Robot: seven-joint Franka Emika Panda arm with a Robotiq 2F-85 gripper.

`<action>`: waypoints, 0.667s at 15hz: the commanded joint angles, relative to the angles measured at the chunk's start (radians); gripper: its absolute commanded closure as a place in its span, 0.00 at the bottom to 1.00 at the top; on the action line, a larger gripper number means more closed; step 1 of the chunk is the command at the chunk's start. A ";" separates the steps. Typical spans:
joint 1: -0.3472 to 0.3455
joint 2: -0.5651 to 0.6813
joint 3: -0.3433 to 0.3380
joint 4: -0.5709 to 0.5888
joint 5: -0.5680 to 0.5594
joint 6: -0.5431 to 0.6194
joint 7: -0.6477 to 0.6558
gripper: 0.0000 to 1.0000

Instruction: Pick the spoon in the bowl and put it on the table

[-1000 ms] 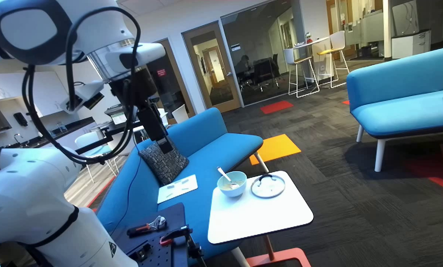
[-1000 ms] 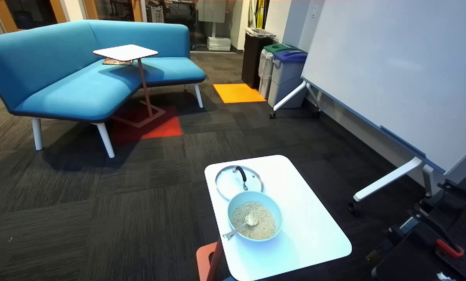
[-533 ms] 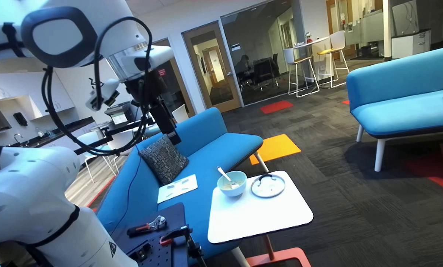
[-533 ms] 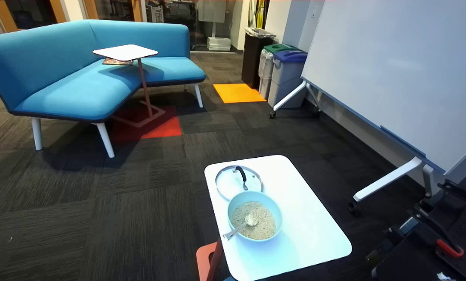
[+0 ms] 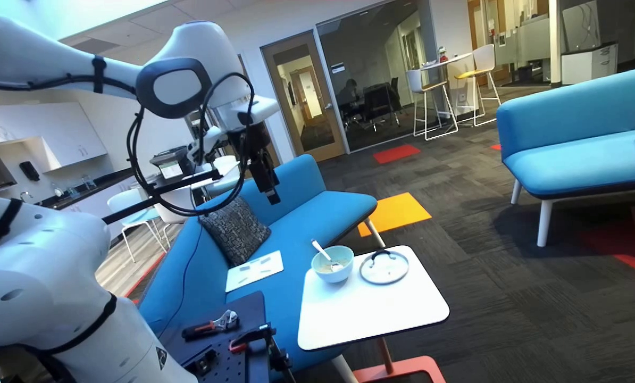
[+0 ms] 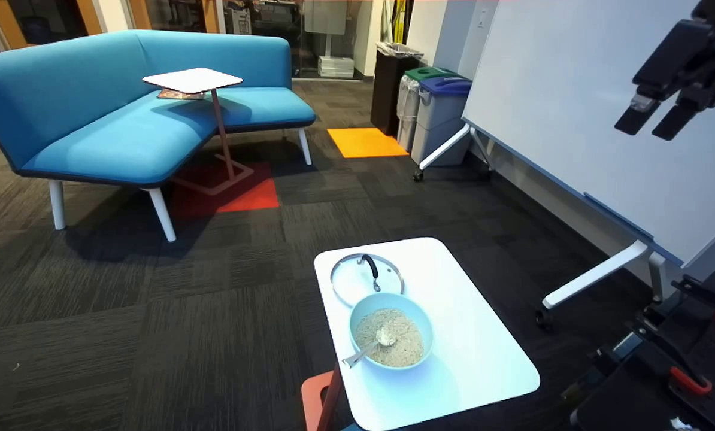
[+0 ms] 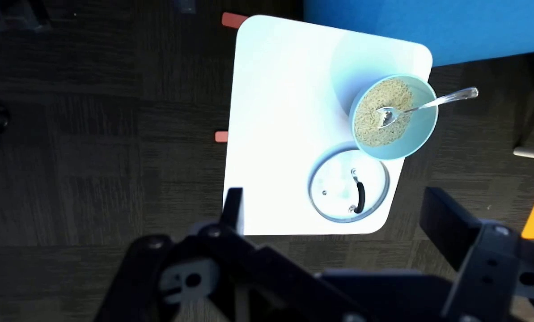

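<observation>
The gripper (image 6: pixel 653 125) hangs higher than the table (image 7: pixel 276 134), well apart from the bowl (image 7: pixel 423 127), with its 2 fingers spread wide in the wrist view. The spoon (image 7: pixel 428 104) sits in the bowl, its scoop end on the grains (image 7: pixel 388 93) and its handle leaning over the rim. The lid (image 7: pixel 336 197) lies flat on the table, handle side up, just beside the bowl.

Gripper (image 7: pixel 334 208): black, low in the wrist view, jaws spread wide
Table (image 7: pixel 276 125): white, rounded corners
Bowl (image 7: pixel 420 127): pale blue, on the table near a corner, grains (image 7: pixel 381 134) inside
Spoon (image 7: pixel 446 99): head on the grains, handle leaning over the rim and out past the table's edge
Lid (image 7: pixel 338 183): round, black-handled, flat on the table just beside the bowl
Sofa (image 7: pixel 472 27): blue, upper right
</observation>
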 commanded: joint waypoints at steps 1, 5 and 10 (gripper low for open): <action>0.012 0.188 0.050 0.108 0.023 0.037 0.133 0.00; 0.027 0.183 0.039 0.096 -0.004 0.024 0.116 0.00; -0.022 0.247 0.035 0.113 0.016 0.056 0.271 0.00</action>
